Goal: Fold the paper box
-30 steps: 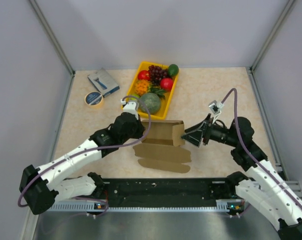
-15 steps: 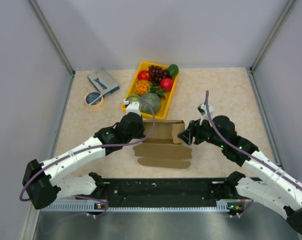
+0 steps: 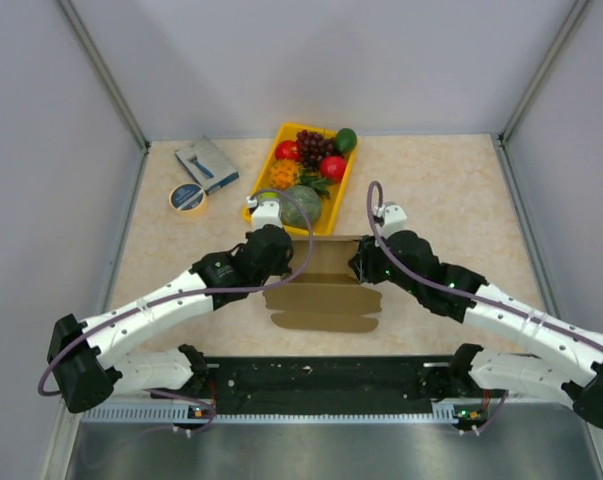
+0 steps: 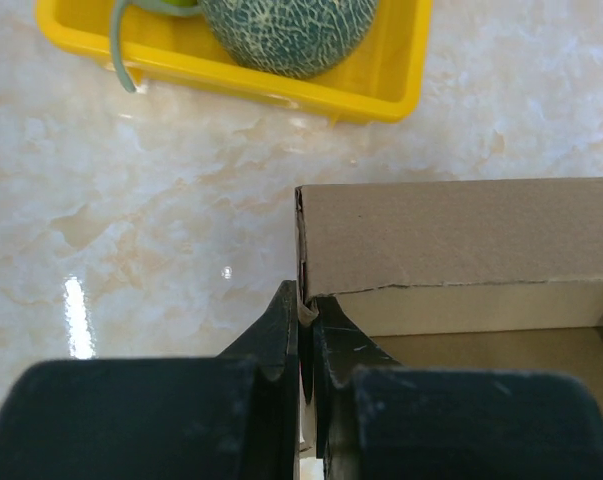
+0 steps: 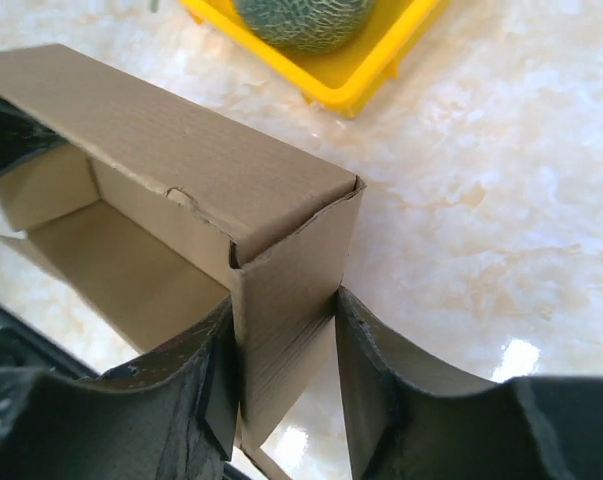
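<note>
The brown paper box (image 3: 326, 290) lies at the table's middle, partly folded, with its back wall raised and flat flaps spread toward me. My left gripper (image 3: 287, 260) is shut on the box's left end wall (image 4: 303, 250), the card pinched between its fingertips (image 4: 304, 305). At the other end, my right gripper (image 3: 362, 267) straddles the upright right end wall (image 5: 286, 290). One finger (image 5: 206, 370) is inside the box and one (image 5: 371, 360) outside. The jaws are still apart, and table shows between the outer finger and the card.
A yellow tray (image 3: 266, 182) of fruit, with a green melon (image 3: 301, 205) at its near end, stands just behind the box. A blue-grey box (image 3: 206, 163) and a tape roll (image 3: 188, 197) lie at the back left. Grey walls enclose the table.
My right arm swung in from the right and brought its jaws over the box's right end wall, narrowing them. The left gripper kept its hold and shifted slightly right.
</note>
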